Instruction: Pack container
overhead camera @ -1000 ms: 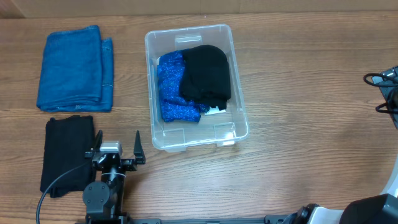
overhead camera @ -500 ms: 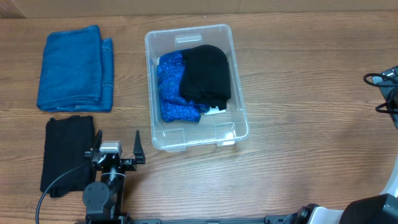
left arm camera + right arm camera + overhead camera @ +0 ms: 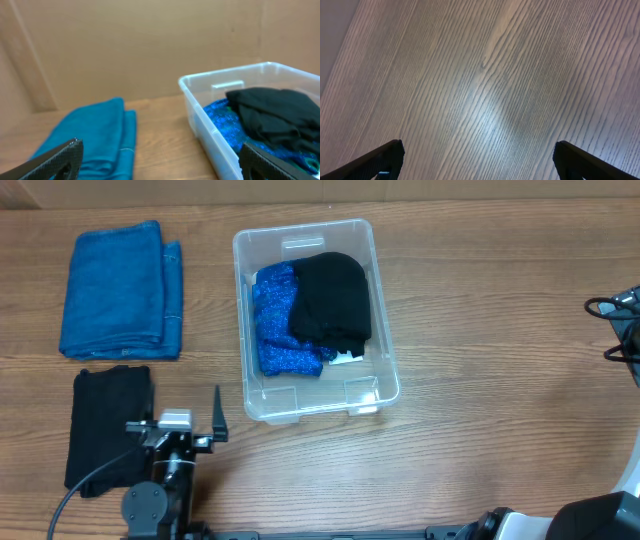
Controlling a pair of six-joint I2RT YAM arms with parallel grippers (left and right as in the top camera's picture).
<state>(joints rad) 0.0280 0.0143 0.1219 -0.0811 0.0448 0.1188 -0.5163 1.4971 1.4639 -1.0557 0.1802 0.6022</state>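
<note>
Compared w/ a sec ago, big to small. Found surface [image 3: 480,330] unchanged. Found container [image 3: 310,402] in same spot, mid-surface, w/ same load: packed black cloth [image 3: 330,295] lying partly over blue patterned cloth [image 3: 275,320], and a bit of white label [image 3: 345,357] showing at their near edge. Saw blue towel [image 3: 120,290] unmoved at far left, and loose black cloth [image 3: 105,425] unmoved just on the near side of it.

Noted one real change: left gripper [image 3: 175,420] rose a little and turned slightly. Now overlapped right edge of loose black cloth in overhead view; couldn't tell height above it. Read that as lining up for next pick, prob. the loose black cloth. Nothing went in during that sec, so judged task approx. half done: two pieces in, two out.

Had jaws spread fully wide, nothing between them. Same for right gripper [image 3: 479,157]: wide apart, empty, looking at bare wood only.

Placed container ahead and to right of left gripper, near but not touching, its near-left corner closest. Confirmed in left wrist view: container past right finger, towel ahead-left.
</note>
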